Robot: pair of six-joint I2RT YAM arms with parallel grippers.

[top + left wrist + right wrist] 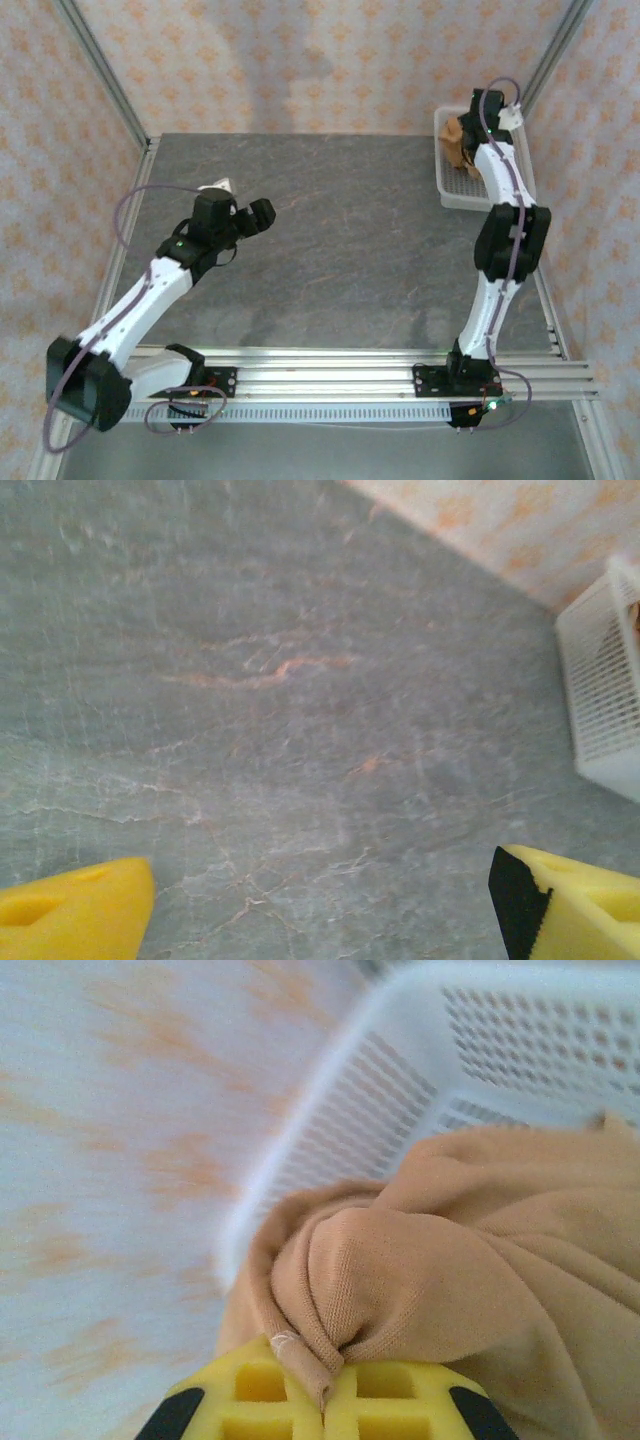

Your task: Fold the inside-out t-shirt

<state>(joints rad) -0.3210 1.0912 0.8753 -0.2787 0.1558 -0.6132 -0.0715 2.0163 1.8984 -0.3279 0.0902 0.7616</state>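
Gripping a bunched pucker of the inside-out t-shirt, the right gripper has its yellow jaws pressed together on the orange-tan cloth, with a thin ridge of fabric caught between them. The shirt sits crumpled inside a white slotted basket at the far right corner of the grey table, and the right arm reaches out over it.

The left gripper hovers above bare tabletop to the left of centre, well apart from the basket. Its jaws are spread wide and hold nothing.

From where I stand, this looks like the fetching step. The garment is not yet out of the basket, and no folding has begun.

The next move seems to call for a lift high enough to bring the hanging cloth clear of the basket wall. Then comes a carry toward the open middle of the table, where the waiting left gripper could take a second edge and help spread the shirt flat. The pinch is small, so the cloth may slip.
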